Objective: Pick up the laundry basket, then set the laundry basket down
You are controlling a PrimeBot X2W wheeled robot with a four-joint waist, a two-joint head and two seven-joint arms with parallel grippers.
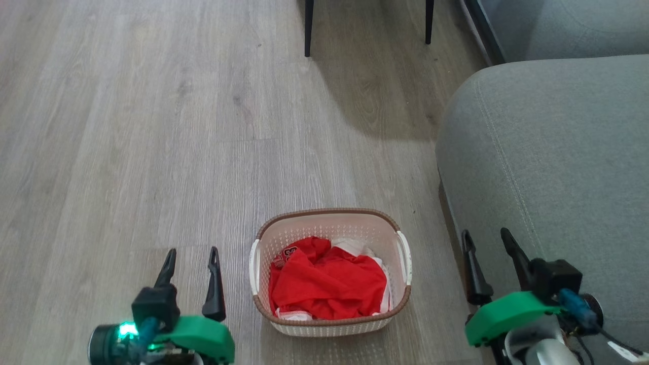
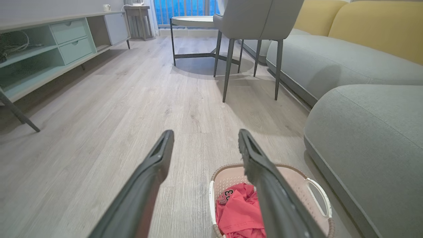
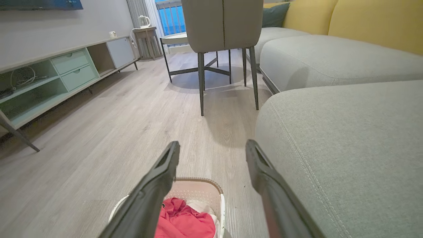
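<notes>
On the wooden floor (image 1: 127, 126), between my two grippers:

Item 1. The laundry basket (image 1: 329, 328). It stands upright on the boards, with red clothes (image 1: 324, 279) and a little white heaped inside. A white side handle (image 1: 253, 266) faces each of my arms.

Item 2. My left gripper (image 1: 193, 251). The fingers are parted and hold nothing. It is just beside the basket's left handle, not touching it.

Item 3. My right gripper (image 1: 484, 233). It is likewise parted and empty, and stands somewhat farther from the right handle, over the edge of the grey sofa (image 1: 547, 152).

Step in hand: the pick-up, which I judge to be at the approach stage, with no hold taken yet.

Next move: each gripper comes inward and down to its own handle and closes on the white loop. The two then lift together so the basket stays level and the clothes stay in. I cannot make out whether the loops leave room for a finger beneath.

Surroundings:
- The sofa cushion lies near the basket's right side, with a narrow strip of floor between. My right arm must work in that gap, so this is the likeliest obstruction.
- Dark chair legs (image 1: 308, 28) stand well beyond the basket and out of the way.
- A low pale-green cabinet (image 2: 49, 49) runs along the far left wall, well apart.
- A round table (image 2: 193, 21) sits behind the chair, distant.
</notes>
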